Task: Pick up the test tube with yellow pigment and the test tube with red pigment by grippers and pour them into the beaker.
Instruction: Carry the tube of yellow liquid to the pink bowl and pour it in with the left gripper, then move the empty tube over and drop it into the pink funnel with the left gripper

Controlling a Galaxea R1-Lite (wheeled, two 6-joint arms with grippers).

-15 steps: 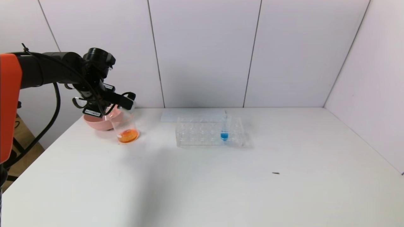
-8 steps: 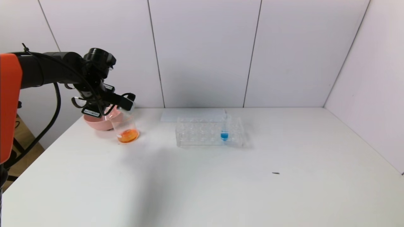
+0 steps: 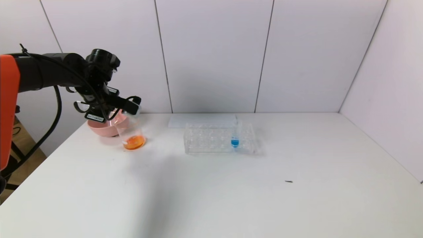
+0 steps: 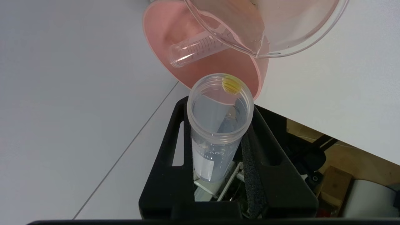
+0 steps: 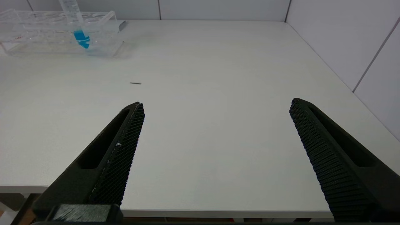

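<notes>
Currently the white table [image 3: 231,191] carries, toward its far left, a pink bowl [image 3: 99,129] and, just beside and in front of it, the beaker [image 3: 132,134], which holds a shallow pool of orange liquid. Near the table's centre stands the clear tube rack [image 3: 211,138], with the blue-liquid tube [image 3: 235,134] upright in it. The left gripper [image 3: 130,107] is held above the beaker rim with its arm reaching in from the left. In the left wrist view its two black fingers [image 4: 253,156] are pinching the test tube with yellow pigment [image 4: 218,125], which is tipped mouth-first toward the beaker [image 4: 265,28]; only a small yellow drop [image 4: 231,85] clings at the tube's lip, and the barrel looks otherwise drained. A second, empty graduated tube [image 4: 195,50] lies inside the pink bowl [image 4: 218,68]; it is probably the test tube with red pigment, already discharged, though no residue confirms this. The right gripper [image 5: 215,131] is parked low over the near right part of the table, fingers spread wide and holding nothing. Judged from this, the step in hand is the tail end of the yellow pour. The next move calls for carrying the spent tube over the pink bowl and parting the fingers there, keeping clear of the beaker rim.
</notes>
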